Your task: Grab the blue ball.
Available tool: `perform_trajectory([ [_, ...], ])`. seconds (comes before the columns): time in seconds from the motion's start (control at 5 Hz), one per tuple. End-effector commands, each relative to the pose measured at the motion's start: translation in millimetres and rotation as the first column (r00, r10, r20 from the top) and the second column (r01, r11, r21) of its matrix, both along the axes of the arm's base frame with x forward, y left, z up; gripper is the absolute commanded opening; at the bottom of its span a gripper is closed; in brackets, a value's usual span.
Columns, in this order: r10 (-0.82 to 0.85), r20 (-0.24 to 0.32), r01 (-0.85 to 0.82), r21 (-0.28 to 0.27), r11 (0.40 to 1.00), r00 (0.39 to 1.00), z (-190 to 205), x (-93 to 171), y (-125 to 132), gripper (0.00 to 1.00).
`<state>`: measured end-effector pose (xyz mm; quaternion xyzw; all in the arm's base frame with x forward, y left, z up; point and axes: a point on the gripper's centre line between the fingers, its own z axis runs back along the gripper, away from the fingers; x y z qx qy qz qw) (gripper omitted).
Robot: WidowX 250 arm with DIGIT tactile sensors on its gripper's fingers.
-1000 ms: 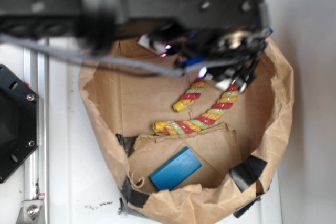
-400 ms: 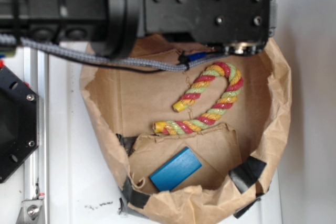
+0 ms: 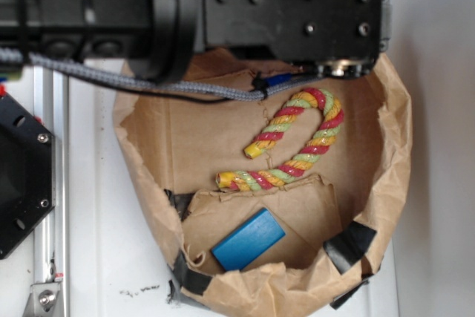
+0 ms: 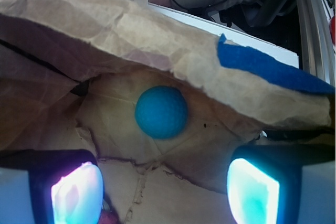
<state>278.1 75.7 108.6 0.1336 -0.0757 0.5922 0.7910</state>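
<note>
From the wrist camera, the gripper [image 4: 165, 195] has its two glowing fingertips [image 4: 77, 195] spread wide, nothing between them. Just beyond, the blue ball [image 4: 161, 112] rests on the brown paper floor, tucked under the crumpled paper bag wall [image 4: 131, 30]. A blue tape strip [image 4: 268, 66] sits right of the ball on that wall. No readable writing anywhere.

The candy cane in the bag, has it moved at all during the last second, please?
No. The candy cane lies at the same spot on the paper bag's floor and above the blue block; only the arm over it shifted.
</note>
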Motion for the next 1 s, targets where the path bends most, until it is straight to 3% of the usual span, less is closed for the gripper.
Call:
perform_trajectory([
  [0.0, -0.007, 0.069, 0.006, 0.026, 1.000, 0.998, 7, -1, -1, 1.00],
  [0.2, -0.058, 0.104, 0.054, 0.038, 0.998, 0.993, 7, 0, -14, 1.00],
  [0.8, -0.066, 0.052, 0.061, 0.088, 0.994, 0.996, -21, 2, -10, 1.00],
])
